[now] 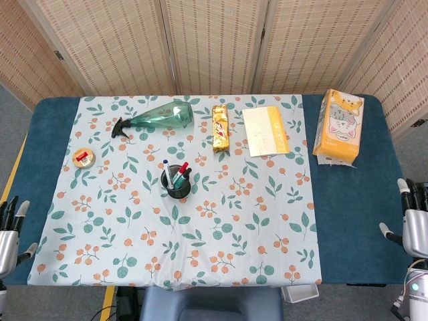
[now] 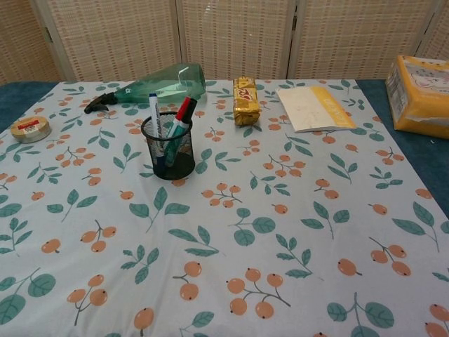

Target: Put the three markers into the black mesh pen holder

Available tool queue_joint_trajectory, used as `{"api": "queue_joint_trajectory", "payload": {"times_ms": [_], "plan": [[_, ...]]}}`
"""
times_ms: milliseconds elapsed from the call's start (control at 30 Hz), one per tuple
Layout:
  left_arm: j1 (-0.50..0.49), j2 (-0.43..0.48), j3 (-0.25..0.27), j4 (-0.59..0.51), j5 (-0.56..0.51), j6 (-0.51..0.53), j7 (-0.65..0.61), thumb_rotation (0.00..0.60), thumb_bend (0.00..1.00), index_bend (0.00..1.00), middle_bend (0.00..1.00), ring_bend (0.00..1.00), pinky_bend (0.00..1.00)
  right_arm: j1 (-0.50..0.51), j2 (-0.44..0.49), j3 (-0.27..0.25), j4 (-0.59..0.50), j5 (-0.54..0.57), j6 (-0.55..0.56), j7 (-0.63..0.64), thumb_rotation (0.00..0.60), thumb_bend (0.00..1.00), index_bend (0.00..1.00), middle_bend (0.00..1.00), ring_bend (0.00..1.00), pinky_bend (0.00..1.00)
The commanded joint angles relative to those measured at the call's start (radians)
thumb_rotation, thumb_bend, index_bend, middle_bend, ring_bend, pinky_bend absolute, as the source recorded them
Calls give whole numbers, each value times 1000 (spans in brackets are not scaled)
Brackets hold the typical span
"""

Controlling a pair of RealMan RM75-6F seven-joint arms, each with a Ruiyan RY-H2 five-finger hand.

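Note:
The black mesh pen holder [image 1: 178, 184] [image 2: 168, 149] stands upright on the flowered tablecloth, left of centre. Three markers [image 1: 175, 173] [image 2: 170, 119] stick out of it: one with a white body, one with a red cap, one teal. My left hand [image 1: 7, 231] is at the far left bottom edge of the head view, off the table, fingers apart and holding nothing. My right hand [image 1: 414, 229] is at the far right bottom edge, also off the table with fingers apart and nothing in it. Neither hand shows in the chest view.
A green spray bottle [image 1: 155, 117] lies on its side at the back left. A gold packet [image 1: 220, 128], a yellow-edged notebook [image 1: 265, 131] and an orange tissue box [image 1: 338, 125] line the back. A tape roll [image 1: 83, 157] sits at the left.

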Motion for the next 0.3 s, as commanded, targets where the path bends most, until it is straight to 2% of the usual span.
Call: {"api": "queue_joint_trajectory", "payload": {"times_ms": [33,300], "plan": [[1,17,-3,-9,9,-23,-45,600,201,0,0,0,323,1,8,-12,-7,-26,-4,21,600,166,22,31,42,0],[-10,22,-8,0,0,-88,-79,600,201,0,0,0,323,-2,37,-27,-10,-67,-9,91,600,166,22,25,42,0]]}}
